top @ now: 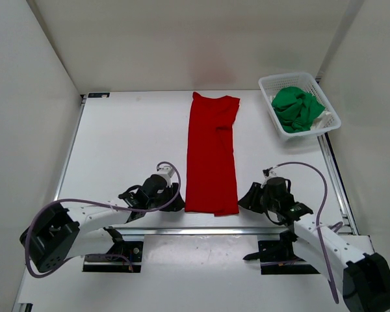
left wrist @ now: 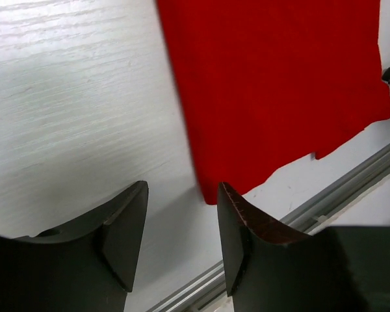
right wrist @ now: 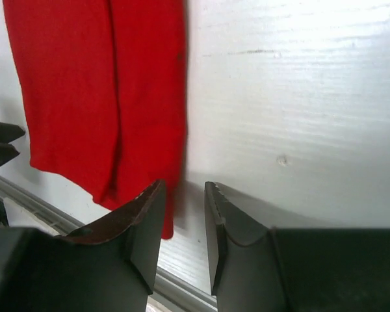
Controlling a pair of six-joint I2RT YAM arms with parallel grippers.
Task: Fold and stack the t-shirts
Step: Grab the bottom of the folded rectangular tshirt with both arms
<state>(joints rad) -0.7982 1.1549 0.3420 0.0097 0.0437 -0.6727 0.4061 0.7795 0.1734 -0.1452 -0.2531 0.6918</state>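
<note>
The red t-shirt [top: 211, 153] lies folded into a long strip from the table's [top: 130, 136] far edge to just short of the front rail. The left end effector [top: 174, 203] and right end effector [top: 248, 196] flank its near corners, jaws spread and empty. Next, probably, they pinch both corners and fold toward the far edge. The green t-shirt [top: 298, 107] waits in the basket [top: 286, 75].

The right gripper [right wrist: 183, 190], jaws slightly apart and empty, is just beside the red t-shirt [right wrist: 84, 84].

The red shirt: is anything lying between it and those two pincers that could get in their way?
Nothing visible does. The red t-shirt lies as a long folded strip on the white table. The left pincer and right pincer sit open right at its two near corners.
</note>
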